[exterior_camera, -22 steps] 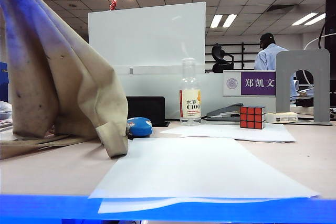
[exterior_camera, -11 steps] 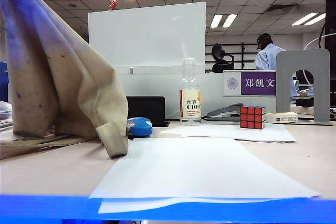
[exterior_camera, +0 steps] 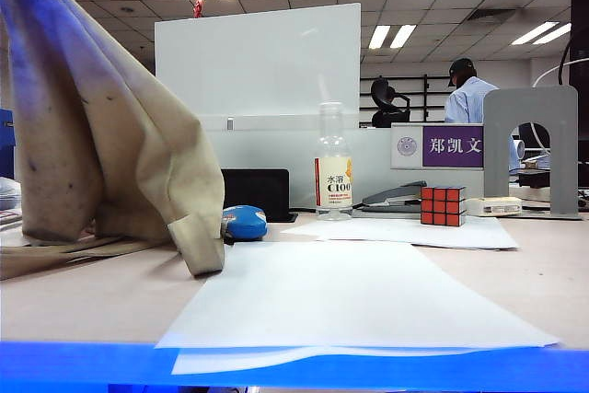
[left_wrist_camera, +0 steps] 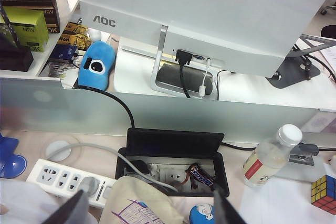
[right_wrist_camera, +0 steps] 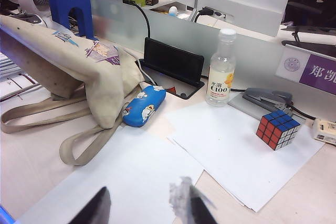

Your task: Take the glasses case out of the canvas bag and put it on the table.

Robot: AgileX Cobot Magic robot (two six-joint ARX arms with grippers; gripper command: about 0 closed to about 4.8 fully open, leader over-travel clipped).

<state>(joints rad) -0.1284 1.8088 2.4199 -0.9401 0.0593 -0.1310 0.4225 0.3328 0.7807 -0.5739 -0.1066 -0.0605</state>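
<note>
The left pincer shows only as two dark finger tips spread wide apart, hovering high over the raised canvas bag. Cream cloth sits between them, but whether they pinch it or merely stand around it I cannot tell. The right pincer hangs well clear, high over the white paper sheets at the near side of the bench, its fingers parted with nothing between them.

The glasses case lies on the bench just right of the bag, its left end touching or tucked under the hanging corner of canvas. It looks already out, so little of the task seems left.

The risks lie in that contact. If the left pincer lets the bag fall or swings it right, the floppy cloth could drop over the case, hide it again or shove it toward the open cable box behind. The long straps trail across the bench on the near side; a right pincer reaching in low could snag one and drag bag and case together. The plastic bottle, standing upright just right of the case, could tip under a careless sweep.
</note>
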